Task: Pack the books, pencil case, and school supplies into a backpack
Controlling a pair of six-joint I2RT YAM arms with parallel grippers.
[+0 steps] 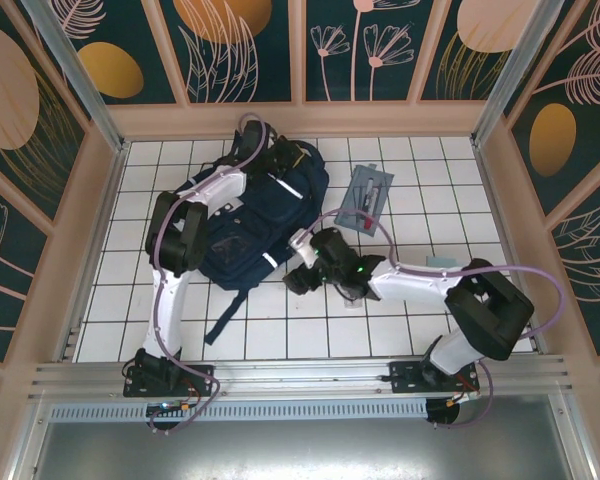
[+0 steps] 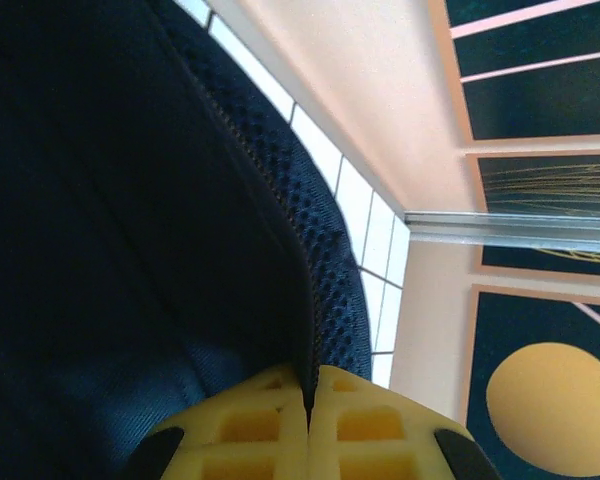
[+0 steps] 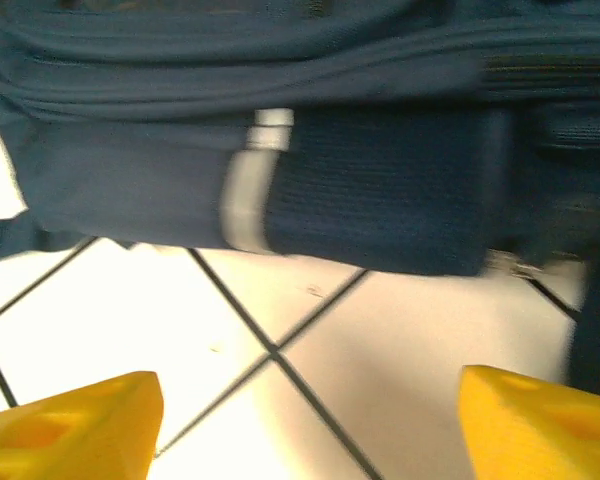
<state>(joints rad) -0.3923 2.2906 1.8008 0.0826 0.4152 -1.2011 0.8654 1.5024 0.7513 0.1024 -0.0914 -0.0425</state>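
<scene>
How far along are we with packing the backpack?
Done: nothing I can confirm as packed. In hand: the left claw is shut on the backpack's mesh edge, and the right claw is open over the tiles by its side. To do: the pencil case lies on the tiles beside the backpack, not inside.

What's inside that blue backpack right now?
The left gripper is shut on the padded rim of the backpack. Beside it I can make out dark blue fabric in shadow and nothing packed; anything deeper is covered. The pencil case lies outside, on the tiles to its right.
</scene>
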